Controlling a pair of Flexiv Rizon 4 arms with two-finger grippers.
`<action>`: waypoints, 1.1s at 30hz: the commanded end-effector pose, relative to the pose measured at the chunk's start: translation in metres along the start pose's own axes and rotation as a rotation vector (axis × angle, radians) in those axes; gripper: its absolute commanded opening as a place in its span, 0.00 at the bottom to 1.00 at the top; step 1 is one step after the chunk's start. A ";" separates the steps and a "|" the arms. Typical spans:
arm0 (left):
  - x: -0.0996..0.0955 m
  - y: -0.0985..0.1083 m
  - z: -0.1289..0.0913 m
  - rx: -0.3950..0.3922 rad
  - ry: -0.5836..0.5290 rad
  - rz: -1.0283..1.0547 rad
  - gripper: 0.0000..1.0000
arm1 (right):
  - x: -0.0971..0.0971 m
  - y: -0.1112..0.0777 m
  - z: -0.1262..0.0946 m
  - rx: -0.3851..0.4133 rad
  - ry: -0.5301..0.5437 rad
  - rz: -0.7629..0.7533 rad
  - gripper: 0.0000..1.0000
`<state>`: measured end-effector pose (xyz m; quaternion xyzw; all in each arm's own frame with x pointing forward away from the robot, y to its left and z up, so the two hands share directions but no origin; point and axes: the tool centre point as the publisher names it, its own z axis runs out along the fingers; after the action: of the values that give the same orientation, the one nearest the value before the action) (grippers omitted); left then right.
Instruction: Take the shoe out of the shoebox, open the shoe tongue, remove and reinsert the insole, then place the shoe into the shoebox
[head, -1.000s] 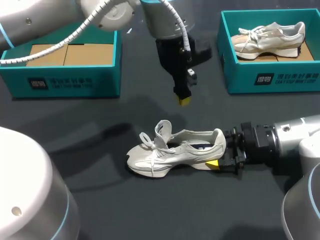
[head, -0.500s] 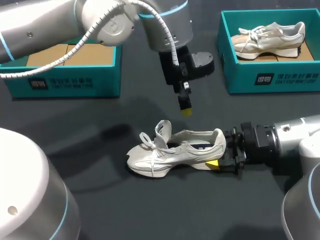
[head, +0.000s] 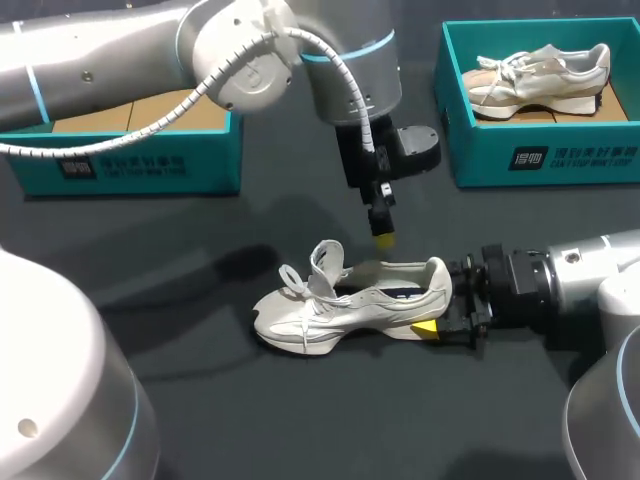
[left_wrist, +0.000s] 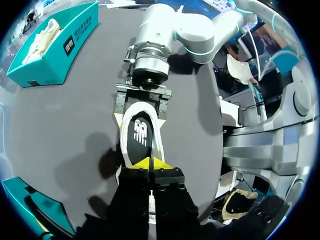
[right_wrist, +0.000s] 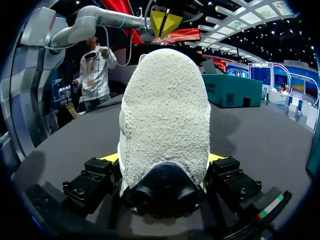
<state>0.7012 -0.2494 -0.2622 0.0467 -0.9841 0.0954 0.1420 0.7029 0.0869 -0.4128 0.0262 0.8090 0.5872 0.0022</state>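
Since the sneaker (head: 340, 300) lies on the table (head: 300, 420), outside the empty shoebox (head: 130, 165), with its tongue (head: 326, 260) raised, the first steps look done. The right gripper (head: 438, 305) clamps the heel. The left gripper (head: 384, 238), fingertips pressed together and empty, hovers above the insole (left_wrist: 138, 135), which is not yet removed.

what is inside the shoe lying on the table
A dark printed insole lies inside the shoe, seen through its opening from the left wrist view. The insole's toe end cannot be seen: the left tool, tips together, covers it.
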 end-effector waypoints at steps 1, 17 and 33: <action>-0.002 -0.003 0.018 -0.007 0.011 -0.002 0.00 | 0.000 -0.002 0.000 0.004 -0.001 0.001 0.00; 0.002 -0.003 0.029 -0.053 -0.065 0.021 0.00 | 0.000 -0.002 0.000 0.004 -0.001 0.001 0.00; -0.003 0.001 0.072 -0.068 -0.071 -0.011 0.00 | 0.000 -0.002 0.000 0.004 -0.001 0.001 0.00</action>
<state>0.6851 -0.2620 -0.3221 0.0490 -0.9912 0.0568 0.1090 0.7029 0.0869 -0.4128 0.0262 0.8090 0.5873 0.0022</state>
